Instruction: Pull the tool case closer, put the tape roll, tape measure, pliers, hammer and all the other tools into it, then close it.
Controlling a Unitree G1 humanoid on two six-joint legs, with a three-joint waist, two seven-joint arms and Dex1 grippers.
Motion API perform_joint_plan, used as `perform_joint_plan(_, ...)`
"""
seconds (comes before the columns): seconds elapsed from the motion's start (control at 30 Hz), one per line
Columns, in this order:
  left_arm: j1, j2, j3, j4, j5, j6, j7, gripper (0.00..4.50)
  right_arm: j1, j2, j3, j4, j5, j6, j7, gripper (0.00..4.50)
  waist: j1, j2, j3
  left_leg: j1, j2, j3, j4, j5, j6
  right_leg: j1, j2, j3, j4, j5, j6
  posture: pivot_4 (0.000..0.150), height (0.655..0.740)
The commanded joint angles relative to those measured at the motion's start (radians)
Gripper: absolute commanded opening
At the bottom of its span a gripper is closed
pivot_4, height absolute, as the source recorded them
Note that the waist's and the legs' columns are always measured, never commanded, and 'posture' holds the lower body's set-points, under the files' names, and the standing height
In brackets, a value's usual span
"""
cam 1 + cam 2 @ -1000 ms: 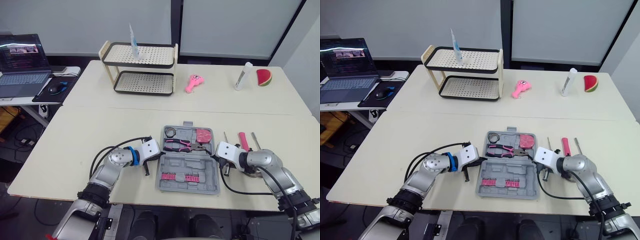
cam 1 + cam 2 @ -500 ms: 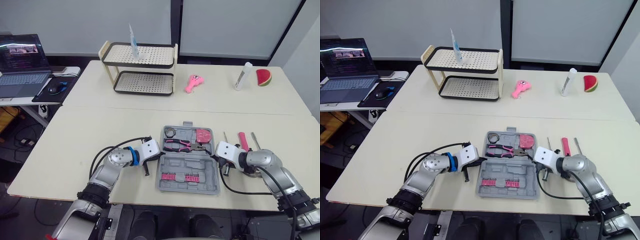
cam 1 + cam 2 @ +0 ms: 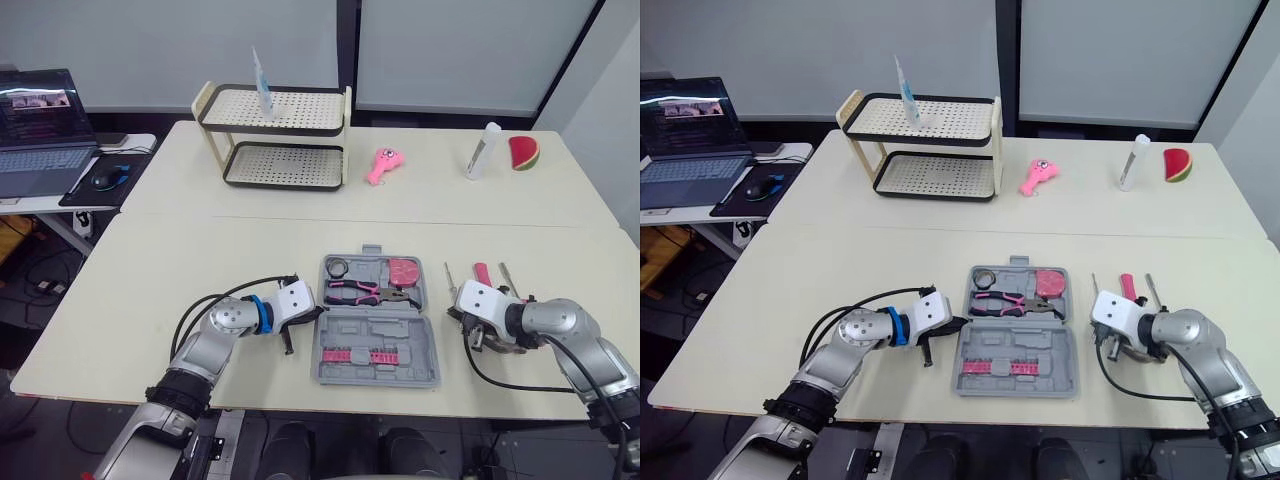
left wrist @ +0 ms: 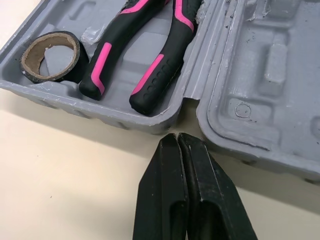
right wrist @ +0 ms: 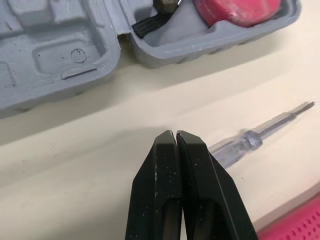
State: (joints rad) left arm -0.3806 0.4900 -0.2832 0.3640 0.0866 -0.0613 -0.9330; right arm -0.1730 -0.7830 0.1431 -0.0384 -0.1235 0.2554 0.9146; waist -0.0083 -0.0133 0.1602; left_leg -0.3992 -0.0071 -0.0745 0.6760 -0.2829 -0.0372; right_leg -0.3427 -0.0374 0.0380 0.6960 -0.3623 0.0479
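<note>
My left claw [image 4: 177, 136] is pressed fully closed with nothing between its fingers. Its tips sit right at the left edge of the tool case [image 3: 380, 325], where the two halves meet at the hinge; I cannot tell whether they touch the plastic. The case lies open and flat on the table [image 3: 200, 270], in front of me and between my two arms. Its far half holds the tape roll [image 4: 79, 60] in the left corner, the pliers [image 4: 155, 75] with black and pink handles just beside it, and the pink tape measure [image 3: 405, 271] at the right end. A row of pink bits [image 3: 358, 354] sits in the near half. My right claw [image 5: 174, 134] is also closed tight and empty, low over the bare table off the case's right side. Its tips are just beside a clear-handled screwdriver [image 5: 250, 142]. A pink-handled tool [image 3: 483, 274] lies next to that, outside the case.
</note>
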Motion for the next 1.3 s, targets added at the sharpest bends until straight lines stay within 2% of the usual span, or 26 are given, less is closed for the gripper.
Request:
perform_joint_plan(0.03, 0.029, 0.067, 0.081, -0.015, -0.05, 0.004, -0.013, 0.04, 0.042, -0.028, -0.099, -0.096, 0.065, -0.031, -0.006, 0.0, -0.003, 0.0, 0.0, 0.0, 0.0, 0.0, 0.0, 0.0, 0.0, 0.0, 0.0, 0.0, 0.0, 0.0, 0.0, 0.15, 0.729)
perform_joint_plan(0.3, 0.235, 0.203, 0.389, -0.234, -0.329, 0.149, -0.045, 0.04, 0.179, -0.055, -0.432, -0.173, 0.238, -0.021, -0.025, 0.0, -0.011, 0.001, 0.001, -0.001, 0.001, -0.002, -0.001, 0.0, 0.0, 0.0, -0.002, 0.001, 0.0, 0.0, 0.0, 0.15, 0.729)
perform_joint_plan(0.43, 0.348, 0.231, 0.524, -0.294, -0.399, 0.197, -0.014, 0.04, 0.26, -0.061, -0.583, -0.155, 0.279, -0.019, -0.042, 0.0, -0.008, 0.001, 0.001, -0.001, 0.001, -0.003, -0.001, 0.0, 0.0, 0.001, -0.003, 0.001, -0.002, 0.0, 0.0, 0.15, 0.729)
perform_joint_plan(0.53, 0.438, 0.227, 0.612, -0.321, -0.452, 0.238, 0.004, 0.66, 0.332, -0.055, -0.691, -0.141, 0.323, 0.028, -0.04, 0.0, -0.009, 0.001, 0.001, -0.001, 0.001, -0.002, -0.002, 0.0, 0.0, 0.002, -0.003, 0.002, -0.003, 0.0, 0.0, 0.15, 0.729)
perform_joint_plan(0.6, 0.486, 0.217, 0.643, -0.337, -0.469, 0.252, 0.016, 1.27, 0.37, -0.046, -0.74, -0.118, 0.342, 0.021, -0.041, 0.52, -0.009, 0.001, 0.001, 0.0, 0.001, -0.002, -0.003, 0.0, 0.0, 0.002, -0.003, 0.002, -0.003, 0.0, 0.0, 0.15, 0.729)
perform_joint_plan(0.73, 0.571, 0.196, 0.684, -0.352, -0.492, 0.261, 0.035, 2.54, 0.464, -0.021, -0.815, -0.09, 0.381, 0.044, -0.031, 1.17, -0.008, 0.001, 0.001, 0.003, 0.001, -0.002, -0.005, 0.0, 0.0, 0.005, -0.003, 0.002, -0.007, 0.0, 0.0, 0.15, 0.729)
perform_joint_plan(0.93, 0.63, 0.178, 0.699, -0.354, -0.5, 0.249, 0.054, 4.48, 0.581, -0.016, -0.839, -0.081, 0.419, 0.058, 0.006, 2.16, -0.012, 0.001, 0.001, 0.005, 0.001, -0.001, -0.011, 0.0, 0.0, 0.006, -0.003, 0.003, -0.011, 0.0, 0.0, 0.15, 0.729)
perform_joint_plan(1.13, 0.626, 0.185, 0.695, -0.356, -0.491, 0.235, 0.047, 4.5, 0.582, -0.038, -0.823, -0.09, 0.438, 0.069, 0.018, 3.21, -0.015, 0.001, 0.0, 0.007, 0.001, 0.0, -0.012, 0.0, 0.0, 0.009, -0.003, 0.004, -0.013, 0.0, 0.0, 0.15, 0.729)
perform_joint_plan(1.27, 0.618, 0.203, 0.679, -0.372, -0.486, 0.213, 0.018, 4.5, 0.548, -0.077, -0.799, -0.098, 0.45, 0.079, 0.042, 4.44, -0.015, 0.001, 0.0, 0.007, 0.001, 0.0, -0.012, 0.0, 0.0, 0.009, -0.003, 0.004, -0.013, 0.0, 0.0, 0.15, 0.729)
perform_joint_plan(1.3, 0.615, 0.205, 0.675, -0.378, -0.487, 0.21, 0.014, 4.5, 0.537, -0.086, -0.792, -0.099, 0.453, 0.084, 0.047, 4.48, -0.016, 0.001, 0.0, 0.007, 0.002, 0.0, -0.012, 0.0, 0.0, 0.009, -0.003, 0.003, -0.013, 0.0, 0.0, 0.15, 0.729)
